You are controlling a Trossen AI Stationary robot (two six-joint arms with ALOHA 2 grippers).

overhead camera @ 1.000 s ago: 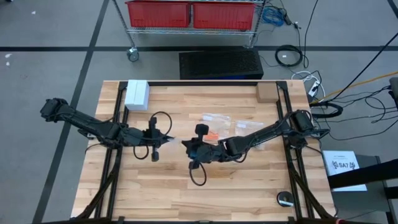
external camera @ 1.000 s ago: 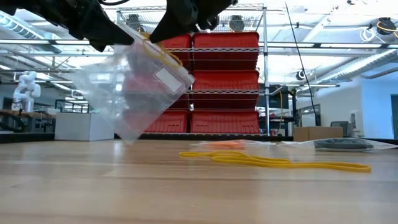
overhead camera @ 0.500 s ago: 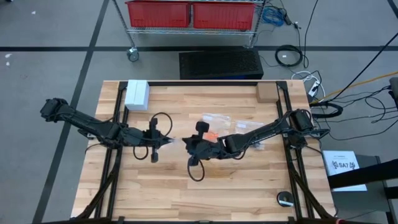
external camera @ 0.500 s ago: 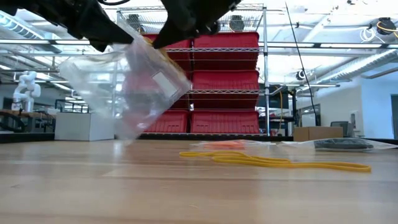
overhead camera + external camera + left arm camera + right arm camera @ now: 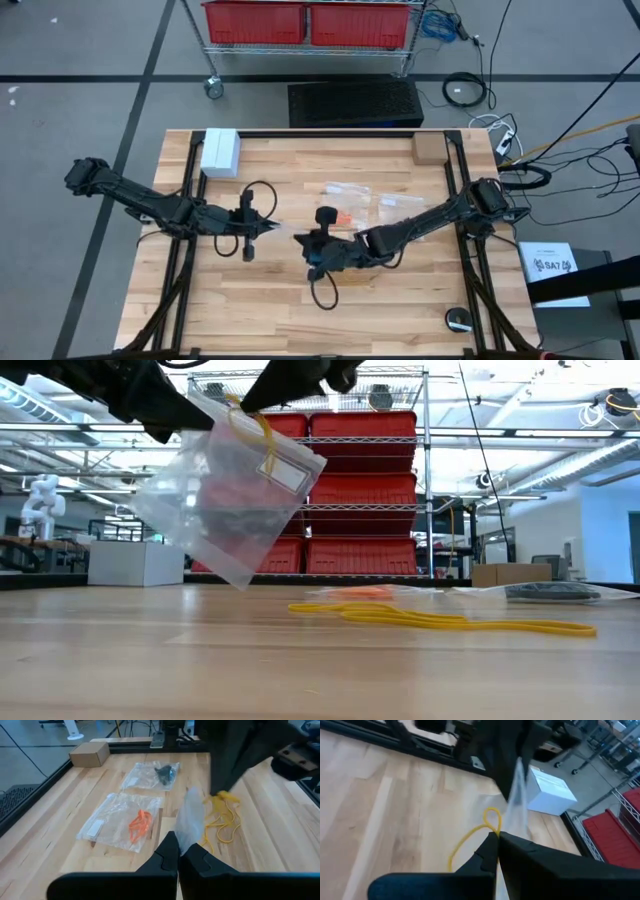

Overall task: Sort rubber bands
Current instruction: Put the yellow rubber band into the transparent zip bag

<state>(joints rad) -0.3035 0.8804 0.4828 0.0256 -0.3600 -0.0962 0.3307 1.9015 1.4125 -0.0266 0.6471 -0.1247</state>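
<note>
Yellow thin rubber band (image 5: 262, 432) hangs pinched in the right gripper (image 5: 262, 398) at the mouth of the clear plastic bag (image 5: 225, 500) pinched by the left gripper (image 5: 195, 418) above the desk (image 5: 320, 660).

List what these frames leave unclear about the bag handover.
- Clear bag: nearly invisible in the high view; too transparent.
- Yellow rubber band at the right gripper: inside the bag or outside, cannot tell.
- Left gripper: in the low view, cut off by the top edge.

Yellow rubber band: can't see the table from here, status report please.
Left gripper shut on clear bag, held up. Right gripper shut on yellow band at bag's mouth. More yellow bands on table. Nothing in the way.
</note>
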